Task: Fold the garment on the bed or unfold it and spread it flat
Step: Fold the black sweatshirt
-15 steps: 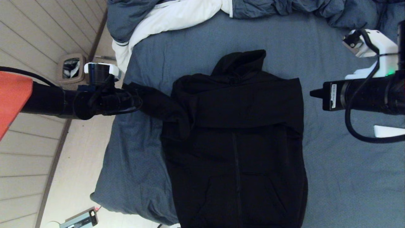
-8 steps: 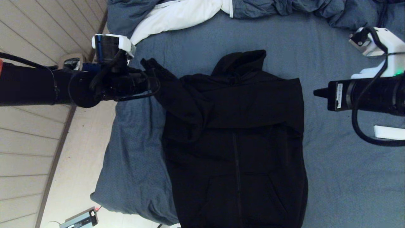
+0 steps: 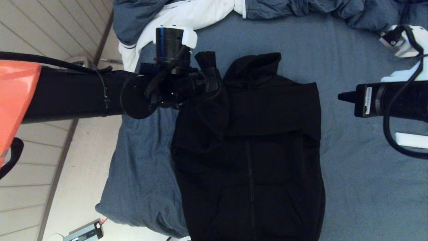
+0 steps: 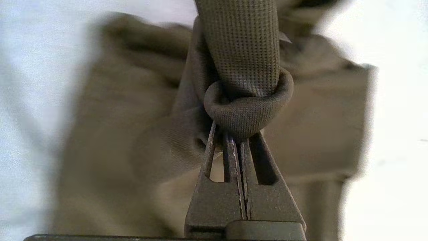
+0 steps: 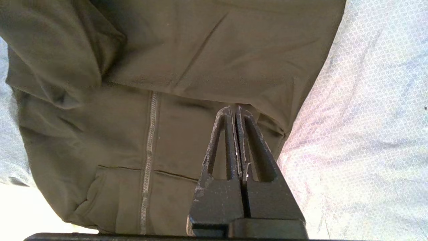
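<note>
Black fabric fills the middle of your head view: the large black zip-front hoodie (image 3: 249, 150) lies front up on the wide bed with its blue-grey sheet (image 3: 361, 187), hood pointing toward the crumpled navy and white duvet (image 3: 187, 15). Your left gripper (image 4: 235, 135) is clenched on the hoodie's ribbed sleeve cuff (image 4: 245, 110), holding it up just beside the hood, on the side nearest the wooden plank floor (image 3: 43, 160). The sleeve drapes from there onto the hoodie's shoulder. Your right gripper (image 5: 236, 112) is pinched together with nothing in it, hanging above the sheet off the hoodie's other side.
</note>
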### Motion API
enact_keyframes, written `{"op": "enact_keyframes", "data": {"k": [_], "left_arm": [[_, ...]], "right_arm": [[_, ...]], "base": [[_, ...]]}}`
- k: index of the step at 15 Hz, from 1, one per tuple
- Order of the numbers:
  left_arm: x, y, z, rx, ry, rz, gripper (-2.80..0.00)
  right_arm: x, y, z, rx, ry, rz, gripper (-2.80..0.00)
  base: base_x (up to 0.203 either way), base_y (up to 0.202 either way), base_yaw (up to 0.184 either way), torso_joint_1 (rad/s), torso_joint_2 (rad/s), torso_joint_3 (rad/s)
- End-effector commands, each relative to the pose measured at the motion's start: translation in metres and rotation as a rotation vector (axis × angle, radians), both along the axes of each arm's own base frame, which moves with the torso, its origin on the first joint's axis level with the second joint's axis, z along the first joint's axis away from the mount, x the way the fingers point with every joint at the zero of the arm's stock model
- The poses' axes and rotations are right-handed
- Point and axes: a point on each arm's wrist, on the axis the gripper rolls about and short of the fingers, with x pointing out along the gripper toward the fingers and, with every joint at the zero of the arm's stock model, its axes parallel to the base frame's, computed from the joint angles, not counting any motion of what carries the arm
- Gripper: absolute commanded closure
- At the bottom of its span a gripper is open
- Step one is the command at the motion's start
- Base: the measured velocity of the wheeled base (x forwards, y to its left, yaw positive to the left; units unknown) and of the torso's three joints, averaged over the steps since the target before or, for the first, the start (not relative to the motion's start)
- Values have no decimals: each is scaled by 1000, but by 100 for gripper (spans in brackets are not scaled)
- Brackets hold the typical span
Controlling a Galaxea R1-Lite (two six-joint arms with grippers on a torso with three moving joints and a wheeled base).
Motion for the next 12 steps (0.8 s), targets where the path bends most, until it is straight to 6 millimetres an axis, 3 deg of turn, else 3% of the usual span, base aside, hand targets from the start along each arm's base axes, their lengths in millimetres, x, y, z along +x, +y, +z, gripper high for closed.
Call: {"op": "enact_keyframes", "data": {"k": [1,5,12], "left_arm": [[-11,-32,-6,-5,-3,-58,0],[-22,-71,-15,-10,-13,-107,0],[-54,-130,-65,71,50,-235,0]], "right_arm": [[-4,-1,2,6,-7,-2,0],[-7,-7,-2,2,1,-23,0],[-16,-13,-5,7,1,-42,0]], "base": [[0,0,0,0,0,0],[0,0,0,0,0,0],[0,0,0,0,0,0]]}}
